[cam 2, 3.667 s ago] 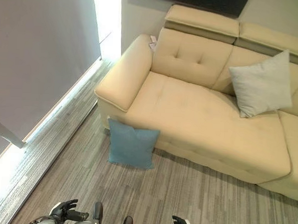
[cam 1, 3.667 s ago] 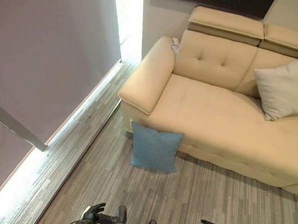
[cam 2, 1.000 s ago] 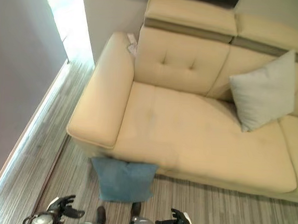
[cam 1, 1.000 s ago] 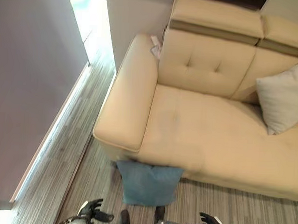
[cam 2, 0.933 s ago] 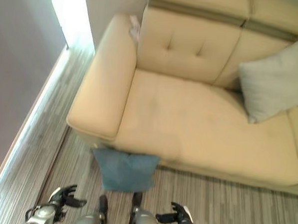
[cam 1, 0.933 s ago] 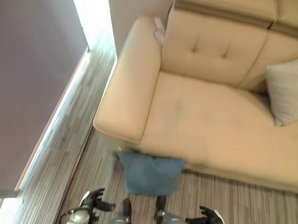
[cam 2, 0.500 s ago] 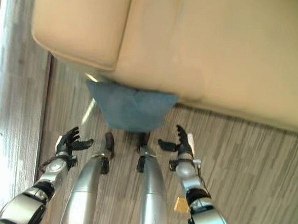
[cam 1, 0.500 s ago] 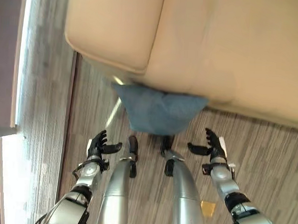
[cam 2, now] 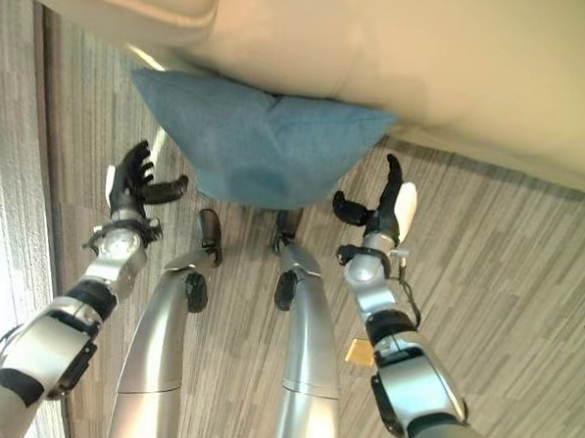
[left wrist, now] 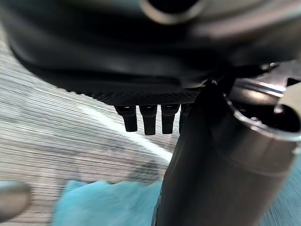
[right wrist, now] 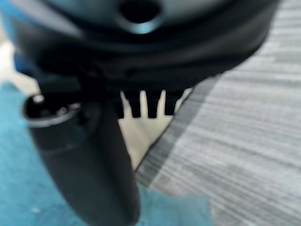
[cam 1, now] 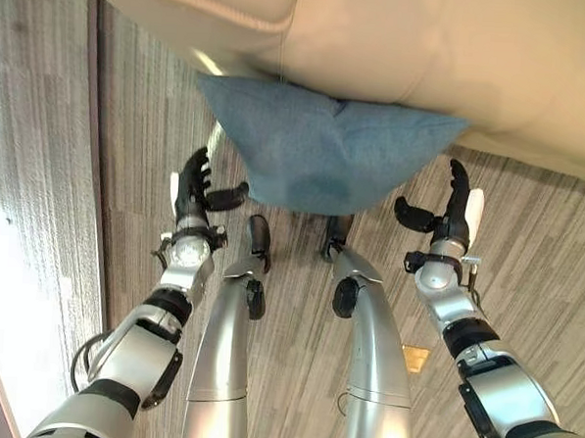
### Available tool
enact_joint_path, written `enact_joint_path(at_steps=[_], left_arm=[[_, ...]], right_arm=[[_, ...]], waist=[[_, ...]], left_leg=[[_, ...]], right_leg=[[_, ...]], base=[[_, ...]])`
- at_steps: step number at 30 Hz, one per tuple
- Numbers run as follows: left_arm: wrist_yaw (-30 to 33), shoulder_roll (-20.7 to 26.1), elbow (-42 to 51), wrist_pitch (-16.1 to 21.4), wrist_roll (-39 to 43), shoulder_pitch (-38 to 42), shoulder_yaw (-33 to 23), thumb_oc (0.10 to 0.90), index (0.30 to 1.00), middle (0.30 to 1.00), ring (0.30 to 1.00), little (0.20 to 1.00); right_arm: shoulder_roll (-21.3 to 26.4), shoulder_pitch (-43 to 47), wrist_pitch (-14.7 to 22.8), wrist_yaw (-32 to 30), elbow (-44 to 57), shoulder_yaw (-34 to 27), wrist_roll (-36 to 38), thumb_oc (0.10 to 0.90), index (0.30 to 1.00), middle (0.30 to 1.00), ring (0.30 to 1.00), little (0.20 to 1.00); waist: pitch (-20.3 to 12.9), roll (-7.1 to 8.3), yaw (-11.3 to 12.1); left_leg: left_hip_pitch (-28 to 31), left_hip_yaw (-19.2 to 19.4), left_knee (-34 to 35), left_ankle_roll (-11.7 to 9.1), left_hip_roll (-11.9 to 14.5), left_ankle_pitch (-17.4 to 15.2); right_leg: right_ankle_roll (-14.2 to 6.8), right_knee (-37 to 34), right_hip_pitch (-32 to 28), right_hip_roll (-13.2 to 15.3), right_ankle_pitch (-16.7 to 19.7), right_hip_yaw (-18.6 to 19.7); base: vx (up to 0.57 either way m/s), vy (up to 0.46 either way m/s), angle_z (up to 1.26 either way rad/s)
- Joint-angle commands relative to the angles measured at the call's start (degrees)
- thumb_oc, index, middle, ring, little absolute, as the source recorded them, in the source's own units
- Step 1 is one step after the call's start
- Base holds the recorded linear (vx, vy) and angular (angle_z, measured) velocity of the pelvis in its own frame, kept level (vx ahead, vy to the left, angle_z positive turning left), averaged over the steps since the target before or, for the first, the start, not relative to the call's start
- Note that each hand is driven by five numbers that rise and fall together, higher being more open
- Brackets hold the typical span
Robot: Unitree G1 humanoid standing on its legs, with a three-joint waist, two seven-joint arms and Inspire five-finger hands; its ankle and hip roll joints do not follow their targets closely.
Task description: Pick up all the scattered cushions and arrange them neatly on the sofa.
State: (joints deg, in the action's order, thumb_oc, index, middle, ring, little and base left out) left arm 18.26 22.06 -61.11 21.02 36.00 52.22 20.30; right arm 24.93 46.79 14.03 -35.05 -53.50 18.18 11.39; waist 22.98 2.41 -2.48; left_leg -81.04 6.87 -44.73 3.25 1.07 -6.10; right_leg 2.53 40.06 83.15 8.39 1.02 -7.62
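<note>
step: reaching for the blue cushion (cam 1: 321, 152), grasp not made
cushion: on the floor (cam 1: 528, 222), leaning against the sofa (cam 1: 449, 41) front
left hand (cam 1: 194, 189): fingers spread, just beside the cushion's left edge, apart
right hand (cam 1: 452, 210): fingers spread, near its right corner, apart
next: likely close both hands inward onto the cushion sides, then lift onto the seat

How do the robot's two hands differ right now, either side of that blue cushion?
The left hand is beside the blue cushion at its lower left edge, while the right hand reaches higher, near the cushion's right corner. The right hand's white cover looks larger than the left's. Both are open, palms facing the cushion, holding nothing.
</note>
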Motion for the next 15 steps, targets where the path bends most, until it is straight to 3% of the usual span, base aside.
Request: enact_joint_path(at_steps=[1,8,15], left_arm=[[-3.23,2.08,2.29,3.66,3.60,-5.30,-0.02,0.800,0.900,0.900,0.900,0.900],[-6.57,4.88,3.19,3.71,5.76,-1.17,1.66,0.800,0.900,0.900,0.900,0.900],[-10.14,4.66,4.43,3.06,6.37,2.41,5.24,0.800,0.900,0.900,0.900,0.900]], right_arm=[[3.77,-4.59,5.41,3.91,2.92,1.12,8.33,0.800,0.900,0.900,0.900,0.900],[6.54,0.40,7.51,8.91,3.30,2.35,14.48,0.800,0.900,0.900,0.900,0.900],[7.04,8.14,7.53,12.93,5.89,8.56,15.66,0.800,0.900,0.900,0.900,0.900]], waist=[[-7.28,-1.63,-0.12],[-7.18,-2.23,0.03],[-6.50,-2.82,0.12]], left_leg=[[-0.02,-3.93,4.36,-2.31,-1.40,-1.29],[-3.25,-4.09,5.38,-2.81,-1.44,0.23],[-5.09,-4.10,5.65,-2.95,-1.24,1.04]], right_leg=[[-2.48,-1.72,-3.64,-1.55,-5.40,2.04],[-2.90,-1.13,-0.05,-1.70,-5.19,1.81],[-3.01,-1.13,1.75,-2.21,-4.70,1.85]], base=[[-0.01,-0.077,0.03],[0.01,-0.055,0.05],[0.01,-0.041,0.02]])
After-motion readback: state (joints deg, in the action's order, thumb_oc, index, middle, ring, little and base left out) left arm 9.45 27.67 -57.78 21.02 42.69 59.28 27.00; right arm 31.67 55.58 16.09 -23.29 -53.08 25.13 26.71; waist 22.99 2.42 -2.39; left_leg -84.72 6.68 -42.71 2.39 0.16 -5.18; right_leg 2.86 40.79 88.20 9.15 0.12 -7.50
